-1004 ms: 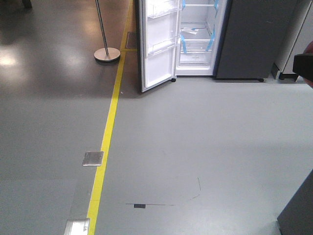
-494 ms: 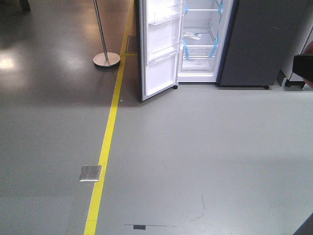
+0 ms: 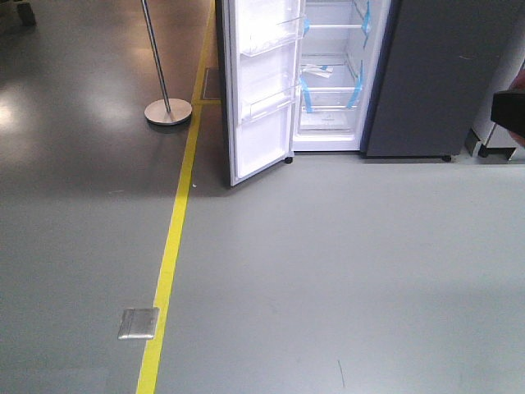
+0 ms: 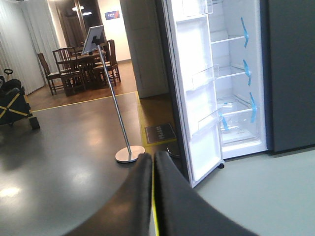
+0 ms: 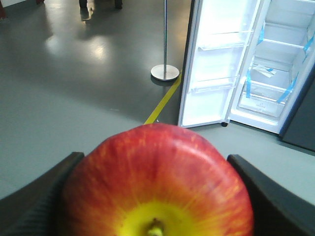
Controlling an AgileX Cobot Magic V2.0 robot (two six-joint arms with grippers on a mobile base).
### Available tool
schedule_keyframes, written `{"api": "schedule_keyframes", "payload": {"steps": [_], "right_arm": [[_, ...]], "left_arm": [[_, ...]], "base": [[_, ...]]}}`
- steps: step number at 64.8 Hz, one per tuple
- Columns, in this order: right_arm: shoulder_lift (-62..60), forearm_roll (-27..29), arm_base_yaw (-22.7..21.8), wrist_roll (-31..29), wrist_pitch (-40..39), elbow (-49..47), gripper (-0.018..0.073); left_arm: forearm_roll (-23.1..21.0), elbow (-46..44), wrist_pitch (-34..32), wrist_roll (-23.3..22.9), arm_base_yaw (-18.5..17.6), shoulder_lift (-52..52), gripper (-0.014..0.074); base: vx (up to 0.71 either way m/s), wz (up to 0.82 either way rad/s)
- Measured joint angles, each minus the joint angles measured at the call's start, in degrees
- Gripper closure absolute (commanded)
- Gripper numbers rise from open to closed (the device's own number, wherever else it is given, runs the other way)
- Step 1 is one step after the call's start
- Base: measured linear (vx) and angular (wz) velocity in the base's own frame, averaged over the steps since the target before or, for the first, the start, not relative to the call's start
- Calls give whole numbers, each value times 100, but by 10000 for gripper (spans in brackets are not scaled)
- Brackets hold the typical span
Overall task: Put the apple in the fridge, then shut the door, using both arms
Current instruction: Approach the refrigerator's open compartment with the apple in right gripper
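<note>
Right wrist view: filled by the apple (image 5: 155, 182), red with a yellow patch round the stem, stem toward the lens. Gripped by the right pincer (image 5: 155, 158), one dark finger (image 5: 44, 196) against each flank. Not on any shelf yet: well short of the fridge (image 5: 275, 64), out over grey floor (image 5: 74, 98).

Left wrist view: left pincer (image 4: 152, 160) closed tight, fingers flush along their length, nothing between. Open fridge beyond the tips, off to the right.

Front view: door (image 3: 262, 90) swung wide to the left, white inner face outward, clear bins (image 3: 271, 37) on it. White interior exposed, glass shelves marked with blue tape strips (image 3: 354, 90). Something pale and flat on one lower shelf; cannot tell what. Dark grey panel (image 3: 435, 74) touching the open compartment on its right. Yellow line (image 3: 168, 254) along the floor, left of the door, running up toward it. Post on a round base (image 3: 168, 111) just left of the line. Small metal plate (image 3: 138, 322) set in the floor, touching the line's left edge, near the bottom of the view.
</note>
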Motion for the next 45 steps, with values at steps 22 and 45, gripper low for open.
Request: {"api": "schedule_keyframes", "payload": {"steps": [22, 45], "right_arm": [[0, 0, 0, 0, 0, 0, 500], [0, 0, 0, 0, 0, 0, 500]], "left_arm": [[0, 0, 0, 0, 0, 0, 603], [0, 0, 0, 0, 0, 0, 603]], "base": [[27, -4], [25, -2]]}}
